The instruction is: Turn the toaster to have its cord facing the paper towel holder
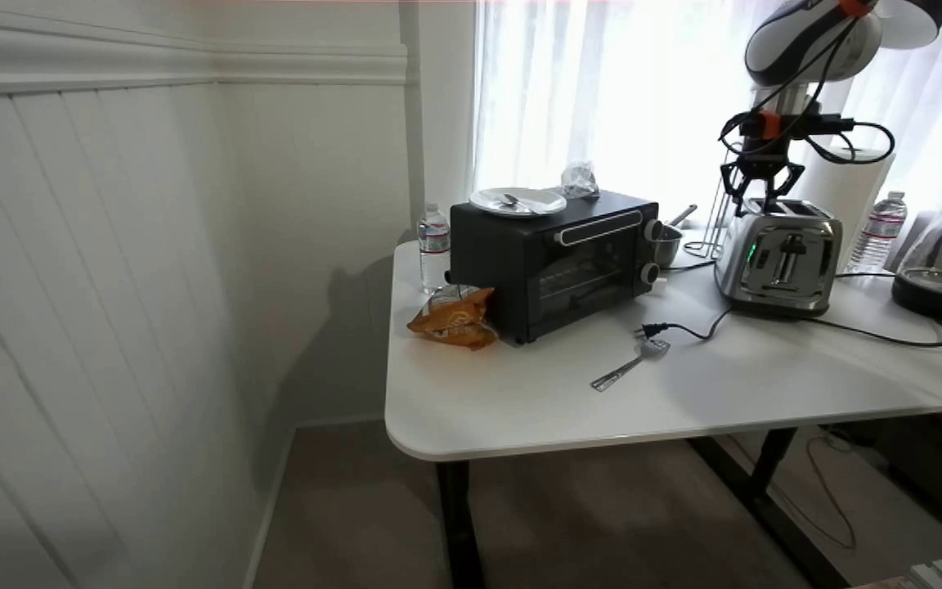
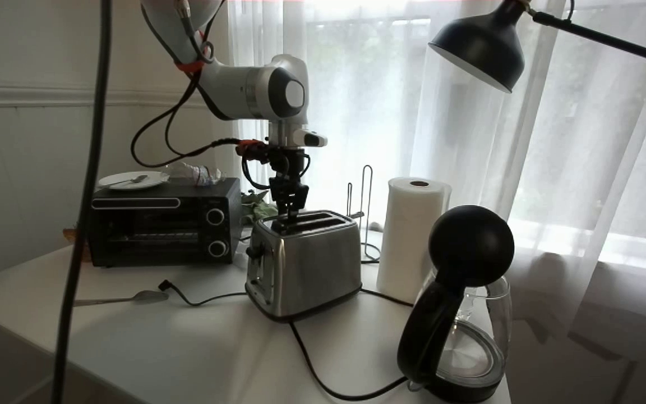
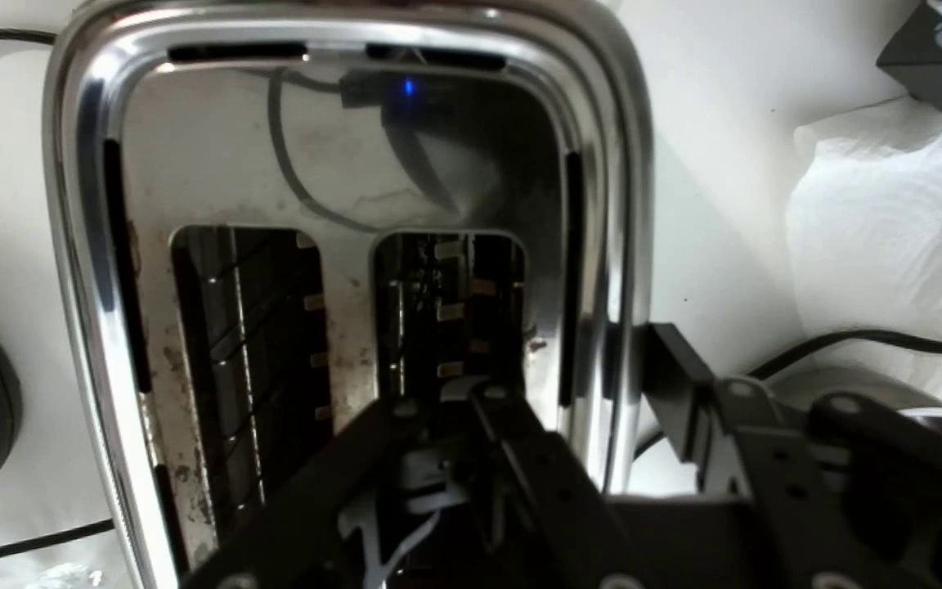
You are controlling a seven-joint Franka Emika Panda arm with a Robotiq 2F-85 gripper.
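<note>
On the left, a plate (image 1: pixel 546 203) is being carried by the black oven (image 1: pixel 520 270); moving along, a black cord (image 1: pixel 704 336) is being seen stretching from just beside the silver utensil (image 1: pixel 629 366) to the foot of the toaster (image 1: pixel 786 270). And there, upright on the table (image 1: pixel 536 401), it is being straddled by the gripper (image 1: pixel 754 204), one finger over a slot, one outside; whether the wall is being clenched cannot be told. Just behind, rightward, the paper towel roll (image 1: pixel 841 196) is being partly hidden.
</note>
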